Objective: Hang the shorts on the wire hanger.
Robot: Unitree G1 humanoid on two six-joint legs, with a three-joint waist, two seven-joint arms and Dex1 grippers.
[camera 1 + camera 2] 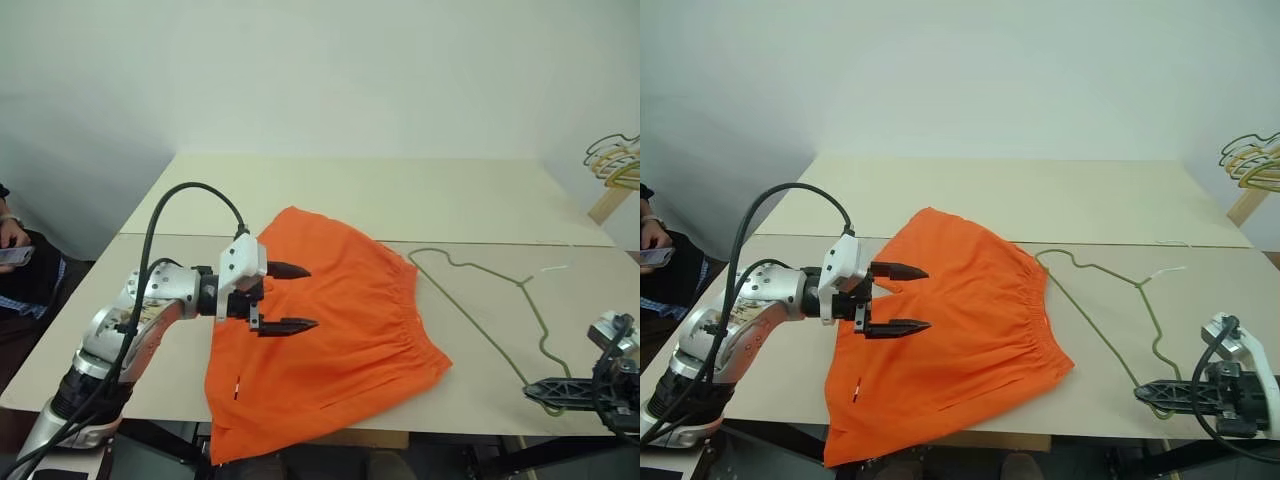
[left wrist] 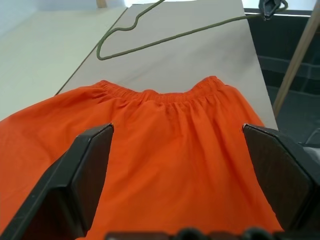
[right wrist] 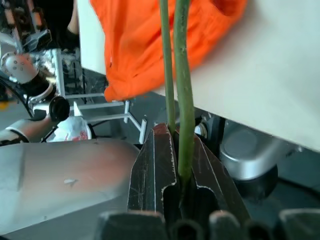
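Barely started. Shorts [image 1: 320, 330] flat on worktop [image 1: 400, 200], hem over near edge, not yet threaded. Hanger [image 1: 480, 300] lying just beside waistband, one corner clamped in right gripper [image 1: 1160, 393] (wire pinched between fingers). Left gripper [image 1: 290, 298] spread wide above shorts, empty. Threading and hanging all left.

The left arm [image 1: 130, 320] is silver metal with a looping black cable [image 1: 175, 200], a white wrist block and pointed black fingers [image 1: 288, 270].
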